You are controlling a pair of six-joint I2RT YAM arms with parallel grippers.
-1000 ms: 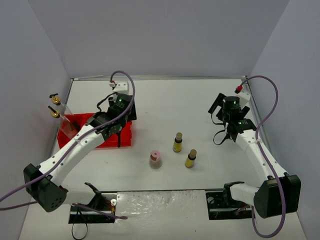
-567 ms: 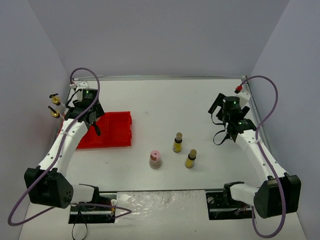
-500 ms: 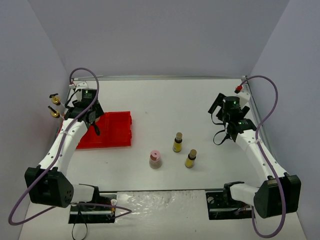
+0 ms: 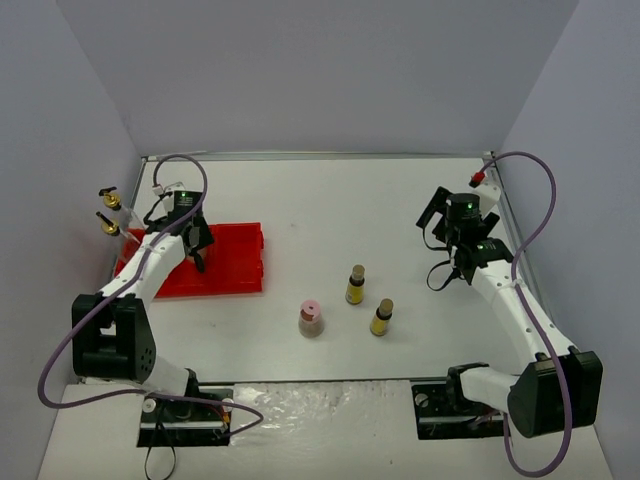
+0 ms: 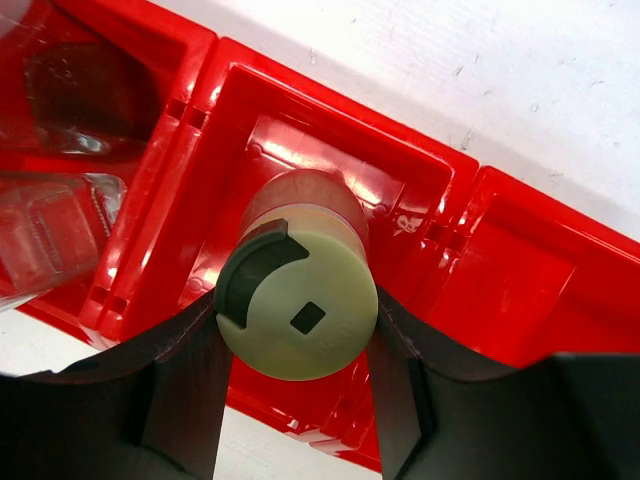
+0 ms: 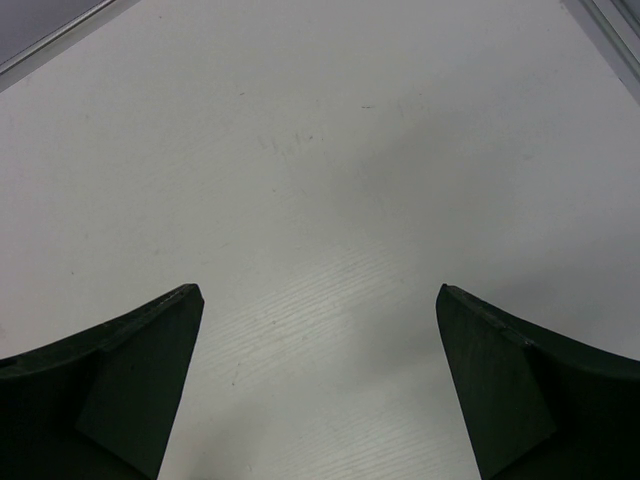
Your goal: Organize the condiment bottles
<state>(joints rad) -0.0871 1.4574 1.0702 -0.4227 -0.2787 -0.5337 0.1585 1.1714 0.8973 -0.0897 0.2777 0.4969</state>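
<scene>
Left claw (image 5: 296, 348), closed on the squat bottle (image 5: 300, 300), holds it tilted, its long axis well off vertical, directly over a tray (image 5: 500, 290) compartment.

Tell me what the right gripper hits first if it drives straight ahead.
The right gripper, jaws open, points at bare table; nothing lies between, so it would probably meet the table first, though depth is unclear.

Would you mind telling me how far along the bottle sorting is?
Done: the two tall glass bottles stand at the left end of the red tray. In hand: the left gripper is shut on the pale-capped bottle over the middle compartment. Left: the pink-capped bottle and two small yellow bottles wait on the table; the right gripper is open and empty.
</scene>
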